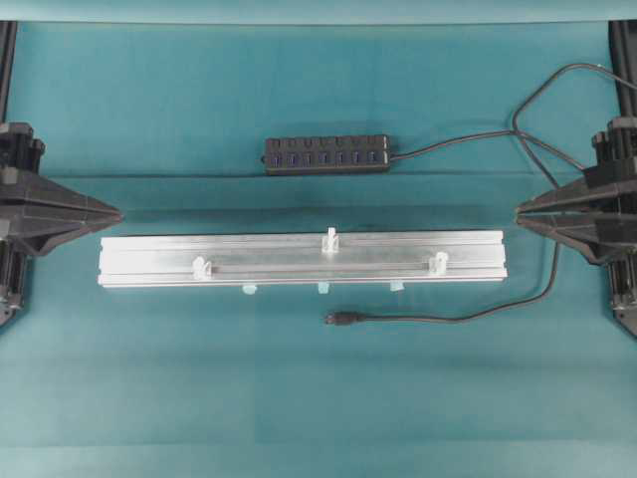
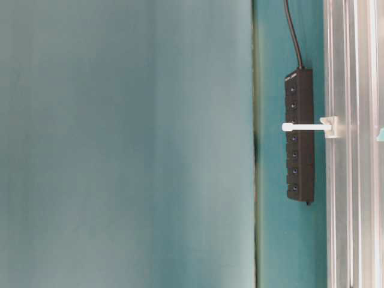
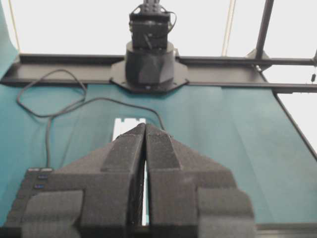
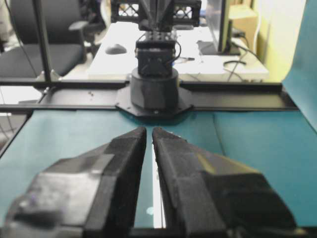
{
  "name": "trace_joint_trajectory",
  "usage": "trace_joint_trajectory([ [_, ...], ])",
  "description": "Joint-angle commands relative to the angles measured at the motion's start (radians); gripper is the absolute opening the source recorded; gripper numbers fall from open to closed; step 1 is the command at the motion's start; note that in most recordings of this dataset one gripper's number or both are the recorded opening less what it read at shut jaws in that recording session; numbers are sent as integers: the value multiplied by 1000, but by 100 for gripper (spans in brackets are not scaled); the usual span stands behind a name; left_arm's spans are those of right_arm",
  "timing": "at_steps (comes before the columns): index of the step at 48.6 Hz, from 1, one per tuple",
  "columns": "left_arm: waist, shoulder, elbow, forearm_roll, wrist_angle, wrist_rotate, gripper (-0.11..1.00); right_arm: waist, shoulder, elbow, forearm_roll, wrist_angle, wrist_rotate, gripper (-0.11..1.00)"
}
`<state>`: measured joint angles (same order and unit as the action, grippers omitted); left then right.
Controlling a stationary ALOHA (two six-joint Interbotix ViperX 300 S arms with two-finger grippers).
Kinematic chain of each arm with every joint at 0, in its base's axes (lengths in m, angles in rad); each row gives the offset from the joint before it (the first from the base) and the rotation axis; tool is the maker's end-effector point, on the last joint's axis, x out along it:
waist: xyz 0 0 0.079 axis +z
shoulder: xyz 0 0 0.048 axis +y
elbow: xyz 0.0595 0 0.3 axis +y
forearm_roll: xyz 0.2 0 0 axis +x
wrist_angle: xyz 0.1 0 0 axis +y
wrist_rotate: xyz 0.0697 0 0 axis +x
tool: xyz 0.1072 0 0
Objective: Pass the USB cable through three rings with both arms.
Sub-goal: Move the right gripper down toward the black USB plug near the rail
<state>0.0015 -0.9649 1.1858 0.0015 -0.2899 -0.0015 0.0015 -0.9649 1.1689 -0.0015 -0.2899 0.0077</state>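
The left gripper [image 1: 117, 214] hangs just off the left end of the aluminium rail [image 1: 149, 261], clenched on nothing; in the left wrist view its fingers [image 3: 128, 148] press together. On the rail stand the three rings: the left ring [image 1: 201, 266] near the rail's left end, the middle ring [image 1: 331, 241] at its far edge, the right ring [image 1: 438, 263] near its right end. Beyond the rail lies the black hub [image 1: 325, 154]. The USB cable [image 1: 468, 316] lies on the teal worktop [image 1: 299, 398] just in front of the rail, its plug [image 1: 336, 319] below the rail's middle. The right gripper [image 1: 521, 212] sits off the rail's right end, closed but for a slit, empty.
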Motion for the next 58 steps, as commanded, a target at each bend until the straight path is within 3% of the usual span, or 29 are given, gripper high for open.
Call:
trace_joint_trajectory([
  [1, 0, 11, -46, 12, 8, -5, 2, 5, 12, -15, 6, -5, 6, 0],
  [11, 0, 14, -80, 14, 61, 0, 2, 6, 41, -97, 35, 153, 77, -10],
  [24, 0, 44, -114, 14, 132, -5, 2, 6, 149, -216, 35, 325, 101, -10],
  [42, 5, 110, -140, 12, 164, -9, 2, 8, 367, -304, 35, 357, 104, -7],
  [50, 14, 109, -140, 14, 164, -9, 2, 6, 413, -330, 35, 351, 104, 13],
  [58, 15, 103, -138, 14, 164, -9, 2, 0, 423, -334, 40, 362, 135, 57],
])
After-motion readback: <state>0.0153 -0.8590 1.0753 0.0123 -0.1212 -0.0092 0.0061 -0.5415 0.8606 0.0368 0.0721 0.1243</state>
